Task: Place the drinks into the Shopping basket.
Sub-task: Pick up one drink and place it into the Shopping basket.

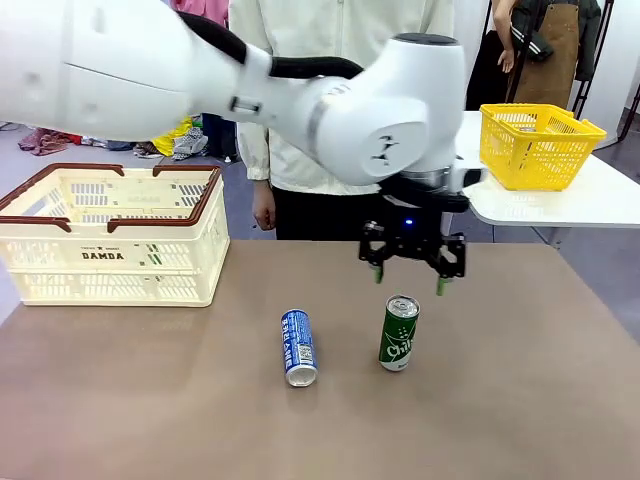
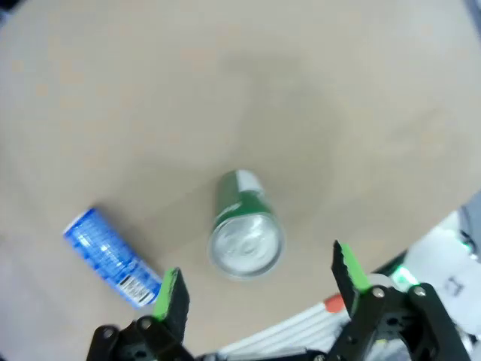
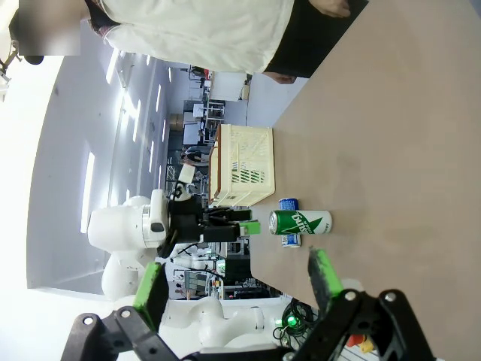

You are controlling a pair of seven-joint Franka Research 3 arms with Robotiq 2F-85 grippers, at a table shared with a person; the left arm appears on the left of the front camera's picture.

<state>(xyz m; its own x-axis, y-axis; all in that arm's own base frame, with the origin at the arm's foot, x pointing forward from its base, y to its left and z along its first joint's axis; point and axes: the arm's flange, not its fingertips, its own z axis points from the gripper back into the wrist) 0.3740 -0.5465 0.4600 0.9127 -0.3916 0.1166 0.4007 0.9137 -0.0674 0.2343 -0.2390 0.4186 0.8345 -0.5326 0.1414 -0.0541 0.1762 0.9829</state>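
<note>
Hovering with jaws spread wide, the black, green-padded left gripper [image 1: 409,278] was held with the upright slim green silver-topped can [image 1: 399,333] directly beneath it; pickup was judged in hand, with straight descent and closure required next.

Glossy white, rounded left arm [image 1: 380,120] with a black cable [image 1: 310,67], its black end effector [image 1: 409,280] tipped with green pads [image 1: 441,288].

My front camera sits on my side of the bench [image 1: 520,400], facing across it toward the person [image 1: 340,25]. My left wrist camera looks almost straight down, close above the green can [image 2: 244,233] (its silver top faces the lens). My right wrist camera, rolled sideways, looks along the bench from farther off. All three share the green can and the blue can [image 1: 298,346].
</note>
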